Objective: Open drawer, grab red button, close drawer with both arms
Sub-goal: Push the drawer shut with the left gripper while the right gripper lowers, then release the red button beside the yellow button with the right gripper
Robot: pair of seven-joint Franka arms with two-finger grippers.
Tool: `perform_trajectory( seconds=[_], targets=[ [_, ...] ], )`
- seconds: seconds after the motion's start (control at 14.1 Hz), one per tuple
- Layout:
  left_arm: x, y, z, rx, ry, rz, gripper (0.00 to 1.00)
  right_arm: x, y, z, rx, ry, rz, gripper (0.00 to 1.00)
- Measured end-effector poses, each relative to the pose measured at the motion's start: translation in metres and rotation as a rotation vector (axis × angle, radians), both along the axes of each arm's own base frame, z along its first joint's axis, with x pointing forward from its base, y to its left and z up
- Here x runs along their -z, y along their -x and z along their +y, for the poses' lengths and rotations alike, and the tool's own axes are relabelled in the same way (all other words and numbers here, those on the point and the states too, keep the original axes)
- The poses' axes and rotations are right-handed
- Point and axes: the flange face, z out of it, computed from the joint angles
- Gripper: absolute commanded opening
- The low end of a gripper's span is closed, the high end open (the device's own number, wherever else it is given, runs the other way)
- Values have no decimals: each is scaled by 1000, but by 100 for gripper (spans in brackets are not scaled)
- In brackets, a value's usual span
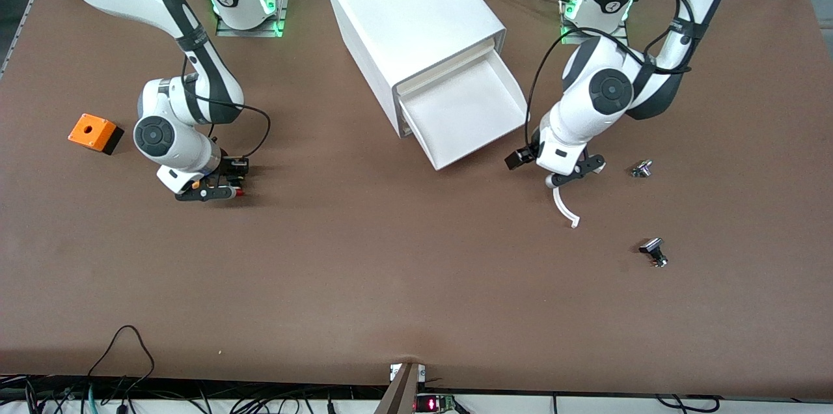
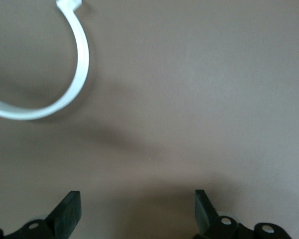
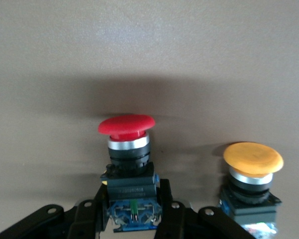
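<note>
Table: matt brown sheet covering, smooth, faintly mottled.
Cabinet: smooth white plastic, satin finish.
Drawer: smooth white plastic tray, matt inside.
Button: glossy red plastic cap above a polished metal ring; body of black and blue plastic.
Orange-capped button: smooth orange plastic cap, slightly shiny, on a bright metal collar.
Curved strip: smooth white plastic.
Orange box: matt orange plastic top, black base.
Arms: glossy white shells.
</note>
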Motion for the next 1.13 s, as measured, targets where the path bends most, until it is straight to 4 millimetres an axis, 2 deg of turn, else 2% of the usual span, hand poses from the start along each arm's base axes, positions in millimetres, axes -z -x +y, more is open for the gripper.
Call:
perform_trajectory(
  seconds=[0.07,0.14,0.28,0.42,0.57,1.13],
  targets=[
    [3,6,-6,1,10,15,100,0,1,-1,1,-2,-8,39],
    [5,13,-12,9,16,28,100,-1,2,-1,3,-2,-11,66],
    [10,33,-30,45,17,49,100,-1,2,-3,11,-2,-12,100],
    [14,59,-54,65,38,88,100,-6,-2,-4,39,-2,-28,100],
    [17,86,-74,69,71,136,100,-25,-12,-3,65,-1,-52,100],
    [10,142,-114,175,56,235,100,-138,-64,-1,105,15,-48,100]
  ],
)
